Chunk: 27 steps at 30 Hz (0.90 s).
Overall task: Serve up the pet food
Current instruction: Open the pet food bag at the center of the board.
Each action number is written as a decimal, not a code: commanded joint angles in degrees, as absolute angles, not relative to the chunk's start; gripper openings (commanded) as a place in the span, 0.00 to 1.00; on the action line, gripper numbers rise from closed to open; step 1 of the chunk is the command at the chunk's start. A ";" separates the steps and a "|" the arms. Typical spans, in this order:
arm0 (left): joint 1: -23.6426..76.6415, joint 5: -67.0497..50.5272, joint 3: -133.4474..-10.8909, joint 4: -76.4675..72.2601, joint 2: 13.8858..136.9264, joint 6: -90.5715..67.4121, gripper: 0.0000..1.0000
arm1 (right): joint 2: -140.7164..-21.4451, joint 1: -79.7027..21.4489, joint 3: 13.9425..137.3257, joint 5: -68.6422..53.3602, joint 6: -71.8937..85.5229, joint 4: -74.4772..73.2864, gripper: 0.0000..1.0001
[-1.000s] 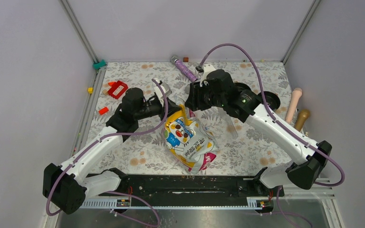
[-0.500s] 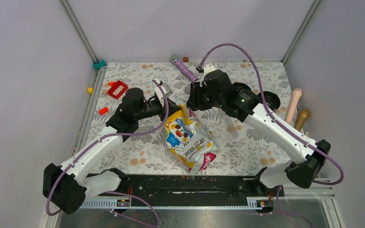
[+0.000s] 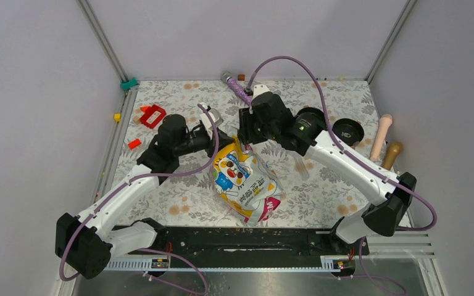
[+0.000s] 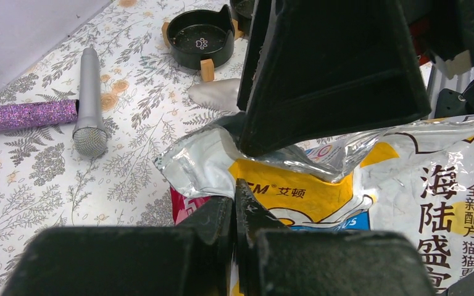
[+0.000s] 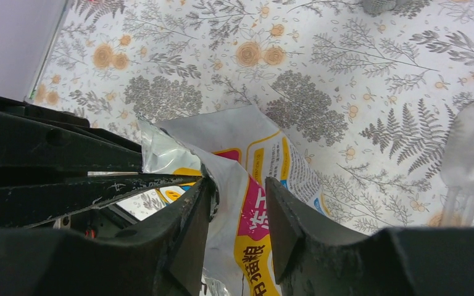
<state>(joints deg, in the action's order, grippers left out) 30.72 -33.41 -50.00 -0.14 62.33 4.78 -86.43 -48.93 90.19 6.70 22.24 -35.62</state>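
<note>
Left wrist: "全新配方" on bag [image 4: 321, 197]

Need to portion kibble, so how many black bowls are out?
2. One black bowl stands in plain view at the right side of the table; the second bowl is just beyond it, mostly hidden.

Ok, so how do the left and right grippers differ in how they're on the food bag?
The left gripper is pinched shut on the top edge of the pet food bag; the right gripper has its jaws apart, straddling the rim, not clamped. The left reaches in from the left of the top view, the right from the right side. Both meet at the bag's silver-lined mouth.
</note>
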 commanded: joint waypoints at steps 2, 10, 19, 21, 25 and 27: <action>31.19 -36.48 -51.23 -14.74 56.66 5.76 0.00 | -85.81 -49.39 89.04 18.99 21.84 -40.98 0.44; 31.20 -36.92 -50.74 -15.01 56.47 5.92 0.00 | -82.60 -49.37 86.50 21.83 21.63 -41.21 0.43; 31.16 -37.18 -49.90 -14.89 55.41 7.04 0.00 | -84.55 -49.39 88.02 21.09 20.78 -45.49 0.42; 31.20 -37.25 -49.64 -14.94 55.06 7.24 0.00 | -84.32 -49.37 87.91 21.44 20.22 -46.92 0.42; 31.20 -38.17 -49.44 -15.13 54.84 7.38 0.00 | -84.33 -49.39 86.36 14.15 16.49 -45.21 0.42; 31.20 -38.95 -49.40 -15.16 55.01 7.30 0.00 | -85.82 -49.39 86.70 6.37 14.47 -43.06 0.42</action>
<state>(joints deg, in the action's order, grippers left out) 31.05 -33.91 -47.20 -2.61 59.72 6.48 -83.85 -50.28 87.55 12.56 20.75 -38.00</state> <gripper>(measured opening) 0.010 0.425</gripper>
